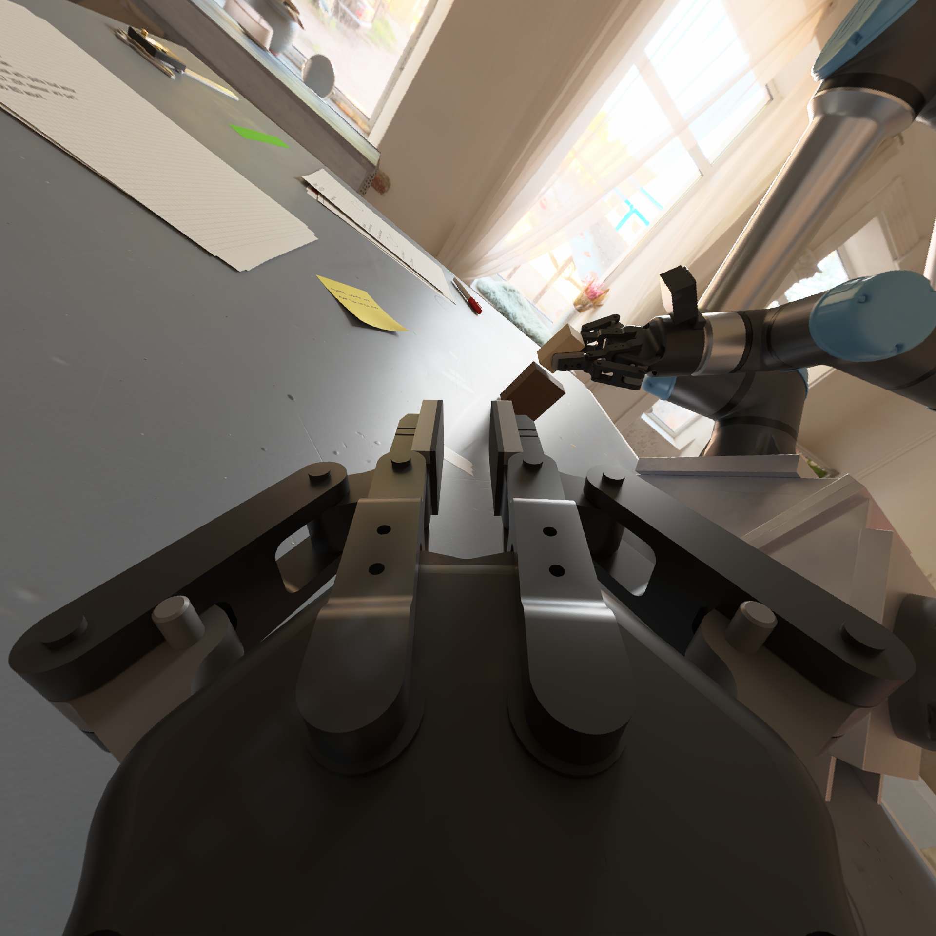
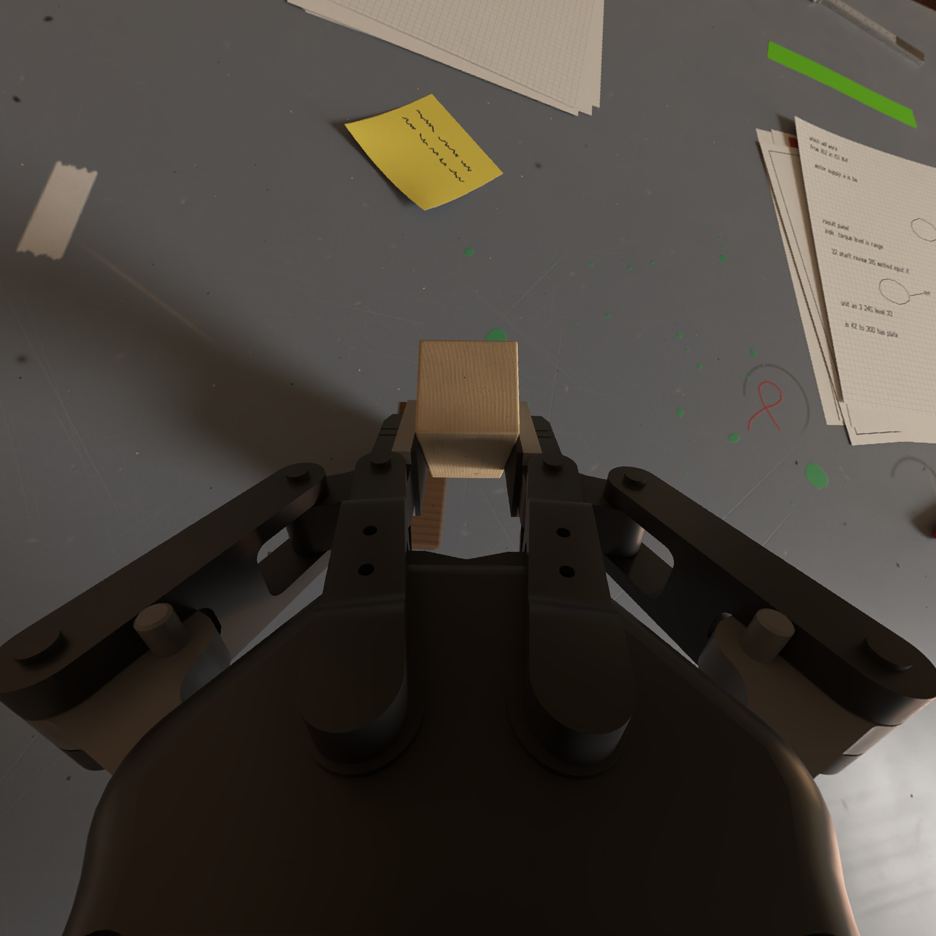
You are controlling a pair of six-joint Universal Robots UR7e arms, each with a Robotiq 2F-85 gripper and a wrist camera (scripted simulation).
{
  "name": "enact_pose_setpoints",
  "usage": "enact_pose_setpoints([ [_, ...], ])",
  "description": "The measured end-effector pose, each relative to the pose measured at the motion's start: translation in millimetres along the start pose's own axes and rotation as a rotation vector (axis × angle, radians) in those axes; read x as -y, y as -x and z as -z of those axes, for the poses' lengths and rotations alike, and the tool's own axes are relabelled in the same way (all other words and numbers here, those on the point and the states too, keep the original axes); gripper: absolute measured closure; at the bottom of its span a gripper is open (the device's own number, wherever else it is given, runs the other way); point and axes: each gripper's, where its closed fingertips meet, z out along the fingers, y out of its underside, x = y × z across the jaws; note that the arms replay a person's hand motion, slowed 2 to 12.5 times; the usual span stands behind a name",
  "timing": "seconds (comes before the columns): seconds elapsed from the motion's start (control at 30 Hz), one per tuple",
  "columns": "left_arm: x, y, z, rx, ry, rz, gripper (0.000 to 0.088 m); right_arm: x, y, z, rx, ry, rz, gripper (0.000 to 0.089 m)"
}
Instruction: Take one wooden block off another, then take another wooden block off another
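My right gripper (image 2: pixel 466 411) is shut on a light wooden block (image 2: pixel 466 400) and holds it above the grey table (image 2: pixel 202 329). A second wooden block (image 2: pixel 430 511) shows below it, through the gap behind the fingers. In the left wrist view the right gripper (image 1: pixel 563 354) holds the light block (image 1: pixel 559 342) just above a darker brown block (image 1: pixel 532 392) on the table; whether the two touch is unclear. My left gripper (image 1: pixel 467 423) is empty, its jaws a narrow gap apart, over the table well short of the brown block.
A yellow sticky note (image 2: pixel 423 152), graph paper sheets (image 2: pixel 481 40), a green strip (image 2: pixel 841 83), a stack of written pages (image 2: pixel 861 278) and a piece of tape (image 2: pixel 55 212) lie flat on the table. A red pen (image 1: pixel 468 299) lies near the far edge. The right arm's base (image 1: pixel 749 430) stands beyond the blocks.
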Motion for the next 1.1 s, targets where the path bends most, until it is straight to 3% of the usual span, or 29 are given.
enact_pose_setpoints([
  [0.6,3,-1,2,0.010,-0.019,-0.018,0.0717,14.8,4,22,-0.057,-0.071,-0.037,0.0629],
  [1.1,8,2,7,0.075,-0.033,-0.072,0.0714,31.7,33,36,-0.033,-0.127,-0.009,0.0629],
])
